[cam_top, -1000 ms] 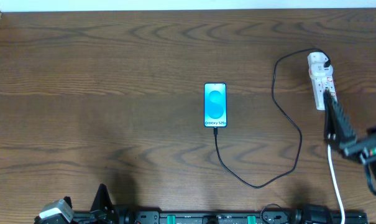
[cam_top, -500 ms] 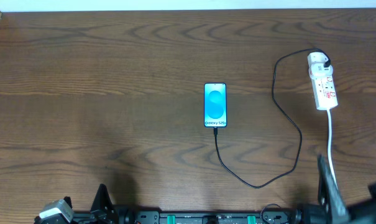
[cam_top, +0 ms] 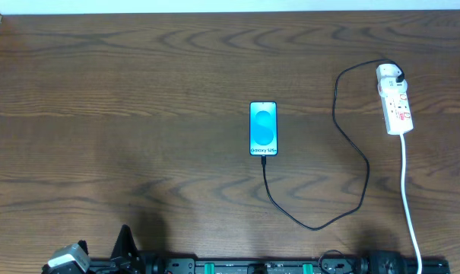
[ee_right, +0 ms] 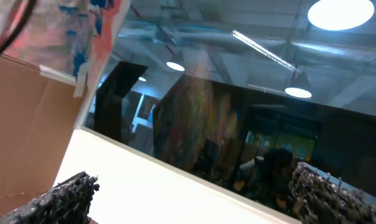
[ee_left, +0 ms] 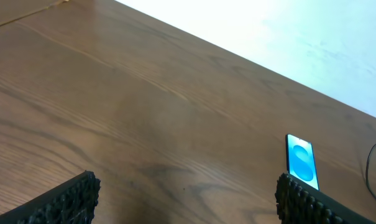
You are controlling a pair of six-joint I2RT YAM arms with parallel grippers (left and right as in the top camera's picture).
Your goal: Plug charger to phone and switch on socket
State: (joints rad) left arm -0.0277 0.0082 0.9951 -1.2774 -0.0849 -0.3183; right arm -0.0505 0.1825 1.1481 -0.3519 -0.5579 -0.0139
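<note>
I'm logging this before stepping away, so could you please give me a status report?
Left gripper open, empty; right gripper open, empty. Charger tip at phone bottom edge, adapter in socket; on or off unreadable. Nothing in the way.

The phone [cam_top: 263, 128] lies flat in the middle of the brown wooden table [cam_top: 123, 114]. Its screen is bright blue and faces up. The charger [cam_top: 315, 227] is a thin black cable. Its small tip touches the near short edge of the phone. From there the cable runs toward the near edge of the table, bends round to the right, and climbs in a big loop up to the socket [cam_top: 397, 108]. The black adapter [cam_top: 398, 74] sits at the far end of the socket. The socket is white with red marks and lies far to the right. A thick white cord [cam_top: 404, 175] runs from it to the near edge. Dark robot parts [cam_top: 127, 245] show along that edge.
</note>
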